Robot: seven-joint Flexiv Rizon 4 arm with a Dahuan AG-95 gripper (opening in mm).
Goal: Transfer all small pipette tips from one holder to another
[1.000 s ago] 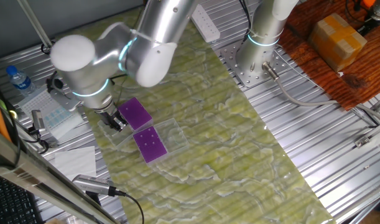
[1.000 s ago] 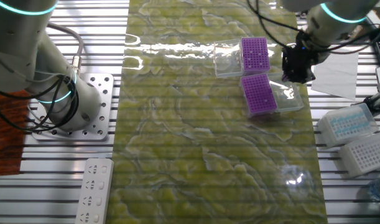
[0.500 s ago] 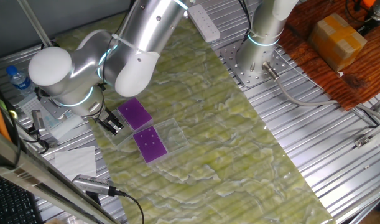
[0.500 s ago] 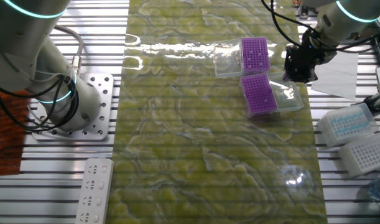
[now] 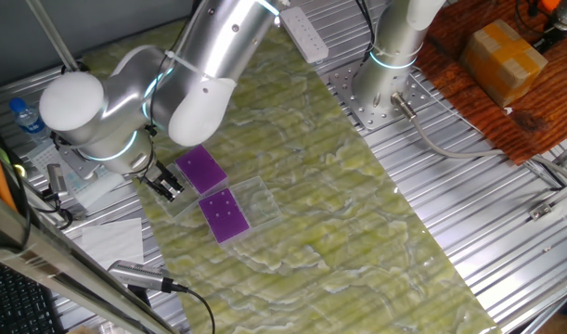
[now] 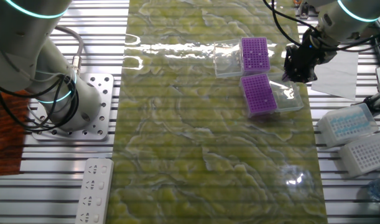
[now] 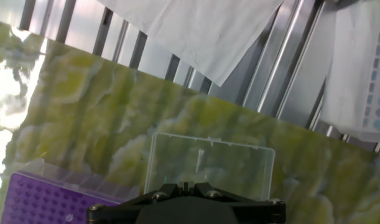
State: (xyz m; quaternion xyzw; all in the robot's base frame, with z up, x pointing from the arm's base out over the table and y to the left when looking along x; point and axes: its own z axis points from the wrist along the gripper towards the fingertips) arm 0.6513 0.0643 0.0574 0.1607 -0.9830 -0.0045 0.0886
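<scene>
Hand view looks down past the black gripper (image 7: 188, 186) body at the bottom edge; its fingertips show there, together at the middle, so the claw is closed, though in the two fixed views it is too small and dark to settle the matter. Just beyond the gripper lies a clear plastic lid (image 7: 209, 163) flat on the yellow-green mat (image 7: 84, 106), and a single small pale tip (image 7: 200, 159) appears over the lid's middle, whether lying on it or held above it I cannot tell. At the lower left corner sits a purple holder (image 7: 40, 200) with its grid of holes, close beside the lid. A white paper sheet (image 7: 196, 28) lies on the slatted metal table (image 7: 289, 68) past the mat's edge, and a white tip box (image 7: 364, 68) shows at the right. In the other fixed view the gripper (image 6: 297, 64) hangs at the mat's right edge, just beside the two purple holders, the farther one (image 6: 255, 54) and the nearer one (image 6: 259, 94), each in a clear tray. The small pipette tips (image 6: 257, 55) show only as faint pale dots on both plates. In one fixed view the gripper (image 5: 165, 183) sits just left of the purple holders (image 5: 201, 169).
</scene>
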